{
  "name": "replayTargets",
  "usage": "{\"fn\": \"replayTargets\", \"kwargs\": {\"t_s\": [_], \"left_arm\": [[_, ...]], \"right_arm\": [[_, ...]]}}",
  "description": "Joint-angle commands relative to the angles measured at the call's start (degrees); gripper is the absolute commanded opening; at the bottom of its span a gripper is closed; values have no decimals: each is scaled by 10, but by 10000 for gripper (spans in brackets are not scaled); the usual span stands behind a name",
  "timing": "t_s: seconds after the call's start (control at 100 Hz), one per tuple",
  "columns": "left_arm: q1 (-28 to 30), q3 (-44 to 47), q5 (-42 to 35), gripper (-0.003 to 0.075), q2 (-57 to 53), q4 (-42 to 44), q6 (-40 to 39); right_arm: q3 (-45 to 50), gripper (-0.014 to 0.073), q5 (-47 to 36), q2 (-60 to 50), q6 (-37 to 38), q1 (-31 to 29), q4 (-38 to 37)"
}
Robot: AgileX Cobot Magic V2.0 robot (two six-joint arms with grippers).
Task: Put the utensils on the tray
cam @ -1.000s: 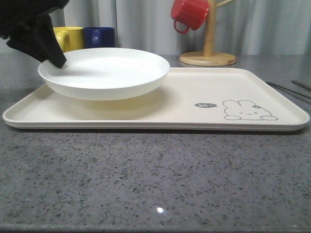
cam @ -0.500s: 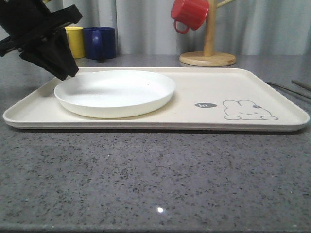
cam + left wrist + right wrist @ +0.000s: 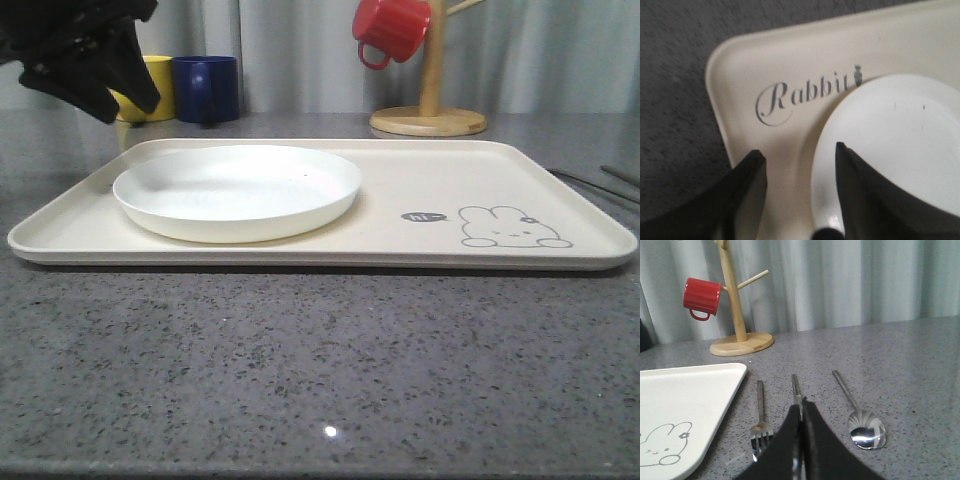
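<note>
So far no utensils on tray (image 3: 560, 190): fork (image 3: 760, 427), knife (image 3: 797, 395), spoon (image 3: 866, 430) lie on bench (image 3: 910, 370), lower centre of right wrist view. Right gripper (image 3: 801, 452) fingers pressed together; left gripper (image 3: 800, 160) fingers spread, empty, over plate (image 3: 237, 190) edge. All three left to move.

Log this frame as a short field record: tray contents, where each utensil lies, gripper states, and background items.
tray: holds the white plate on its left half; no utensils on it
fork: on the counter, right of the tray
knife: on the counter, between fork and spoon
spoon: on the counter, farthest from the tray
left gripper: open, above the plate's rim
right gripper: shut, empty, over the knife
background: red mug on wooden stand; yellow mug; blue mug
</note>
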Motion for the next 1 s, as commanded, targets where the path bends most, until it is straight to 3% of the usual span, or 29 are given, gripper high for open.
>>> {"fn": "replayTargets", "kwargs": {"t_s": [0.0, 0.25, 0.37, 0.99], "left_arm": [[-4, 30, -100, 318, -73, -8, 12], [-4, 225, -294, 318, -257, -3, 26], [-4, 307, -347, 318, -349, -3, 26], [-4, 536, -357, 314, -730, 10, 26]], "right_arm": [[-10, -68, -48, -13, -4, -2, -6], [-10, -68, -48, -13, -4, -2, -6], [-10, -68, -48, -13, -4, -2, -6], [-10, -68, -49, -13, -4, -2, -6]]}}
